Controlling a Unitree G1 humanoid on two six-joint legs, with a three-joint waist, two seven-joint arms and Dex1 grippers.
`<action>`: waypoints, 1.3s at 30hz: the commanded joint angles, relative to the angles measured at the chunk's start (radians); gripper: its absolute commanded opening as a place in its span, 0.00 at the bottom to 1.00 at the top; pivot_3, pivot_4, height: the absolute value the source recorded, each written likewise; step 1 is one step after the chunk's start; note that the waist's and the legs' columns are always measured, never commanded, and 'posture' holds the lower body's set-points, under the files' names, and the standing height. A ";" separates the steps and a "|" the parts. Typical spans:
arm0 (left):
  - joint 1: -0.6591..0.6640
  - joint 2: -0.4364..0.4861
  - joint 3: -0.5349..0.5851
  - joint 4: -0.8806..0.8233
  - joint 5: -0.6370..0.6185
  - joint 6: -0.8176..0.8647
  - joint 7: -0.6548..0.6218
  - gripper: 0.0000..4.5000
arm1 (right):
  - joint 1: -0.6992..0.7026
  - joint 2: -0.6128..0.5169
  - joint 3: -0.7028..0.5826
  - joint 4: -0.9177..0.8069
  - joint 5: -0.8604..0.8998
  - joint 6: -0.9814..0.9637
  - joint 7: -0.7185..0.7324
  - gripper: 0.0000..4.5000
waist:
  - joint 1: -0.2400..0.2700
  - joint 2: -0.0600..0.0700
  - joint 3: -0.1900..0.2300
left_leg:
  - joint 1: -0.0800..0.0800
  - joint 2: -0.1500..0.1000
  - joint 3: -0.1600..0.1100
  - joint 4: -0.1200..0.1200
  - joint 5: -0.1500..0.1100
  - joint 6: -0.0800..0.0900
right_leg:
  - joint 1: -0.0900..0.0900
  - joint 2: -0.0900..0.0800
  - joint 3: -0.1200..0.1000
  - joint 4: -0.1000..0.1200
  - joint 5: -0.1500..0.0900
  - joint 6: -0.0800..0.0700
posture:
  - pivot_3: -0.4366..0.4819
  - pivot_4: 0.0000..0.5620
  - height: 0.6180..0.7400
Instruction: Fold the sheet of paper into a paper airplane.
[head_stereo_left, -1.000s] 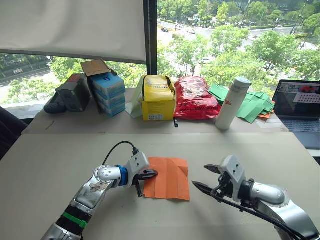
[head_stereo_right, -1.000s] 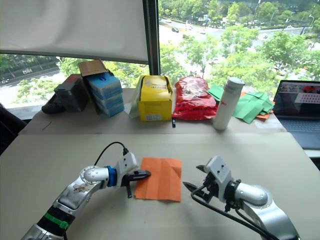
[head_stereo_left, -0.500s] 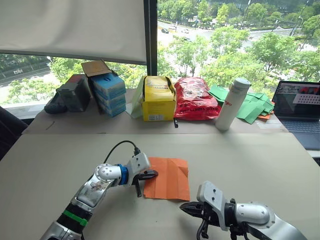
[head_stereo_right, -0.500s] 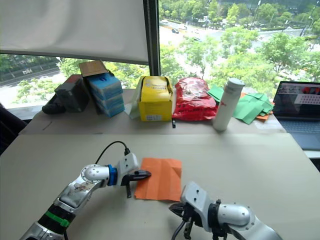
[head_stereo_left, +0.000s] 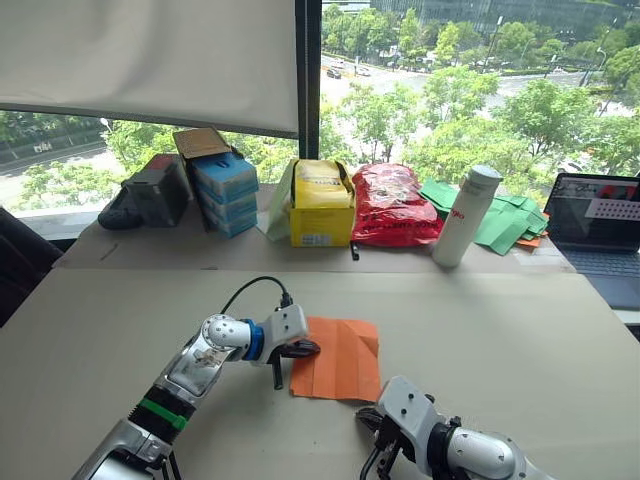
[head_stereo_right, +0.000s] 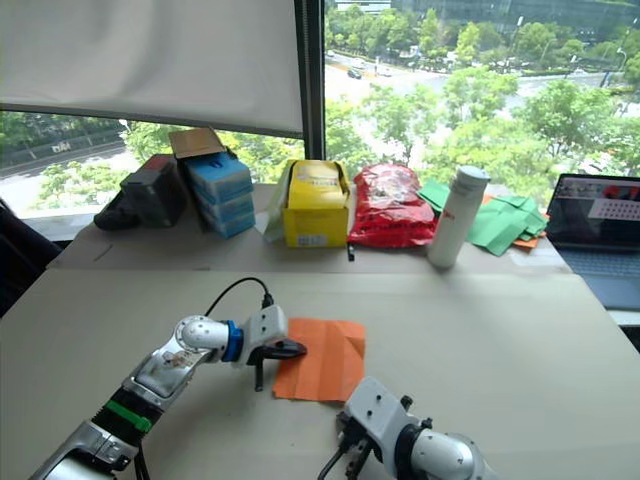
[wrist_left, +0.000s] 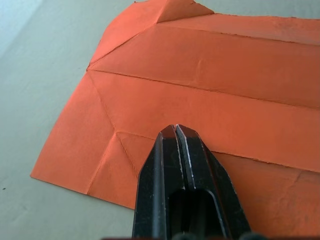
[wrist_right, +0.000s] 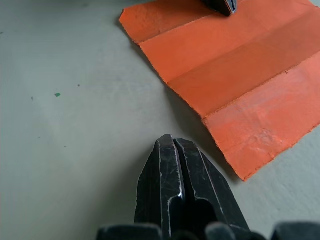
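Note:
The sheet of paper (head_stereo_left: 337, 358) is a bright orange creased rectangle lying flat on the beige table (head_stereo_left: 520, 320), with one far corner turned over. My left gripper (head_stereo_left: 308, 349) is shut, its tips resting on the sheet's left edge (wrist_left: 200, 100). The left fingertips (wrist_left: 175, 131) lie pressed together on the paper. My right gripper (head_stereo_left: 366, 417) is shut and sits low over the table just in front of the sheet's near right corner (wrist_right: 240, 165), apart from the paper. Its fingertips (wrist_right: 167, 142) are closed on nothing. The paper airplane is out of view.
A back table along the window holds a black case (head_stereo_left: 150, 192), blue boxes (head_stereo_left: 225, 185), a yellow box (head_stereo_left: 322, 205), a red bag (head_stereo_left: 392, 207), a white bottle (head_stereo_left: 465, 215), green paper pieces (head_stereo_left: 505, 220) and a laptop (head_stereo_left: 600, 215).
My right gripper has shut and swung down and inward, from beside the sheet's right side to the table in front of its near right corner. The left gripper has stayed on the sheet; the camera has shifted.

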 joint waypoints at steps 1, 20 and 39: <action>0.015 -0.008 -0.055 0.073 0.056 0.004 -0.015 0.00 | 0.007 0.029 -0.031 0.012 -0.042 0.016 -0.058 0.00 | 0.002 0.000 0.000 | 0.001 0.000 0.000 0.000 0.000 0.000 | 0.001 0.000 0.000 0.000 0.000 0.000 | 0.48 0.27 1.00; 0.008 -0.026 -0.047 0.104 0.074 -0.018 -0.024 0.00 | 0.037 0.376 -0.185 0.101 0.024 -0.197 -0.163 0.00 | 0.010 0.000 0.000 | 0.002 0.000 0.000 0.000 -0.001 0.001 | 0.002 0.000 0.000 -0.001 -0.001 0.001 | 0.48 0.27 1.00; 0.114 0.073 0.173 -0.094 -0.031 0.149 0.041 0.00 | -0.310 0.289 0.033 0.518 0.010 -0.215 0.150 0.00 | -0.035 0.000 0.000 | 0.000 0.000 0.000 -0.002 -0.001 0.001 | -0.004 0.001 0.002 0.001 0.000 0.000 | 0.48 0.27 1.00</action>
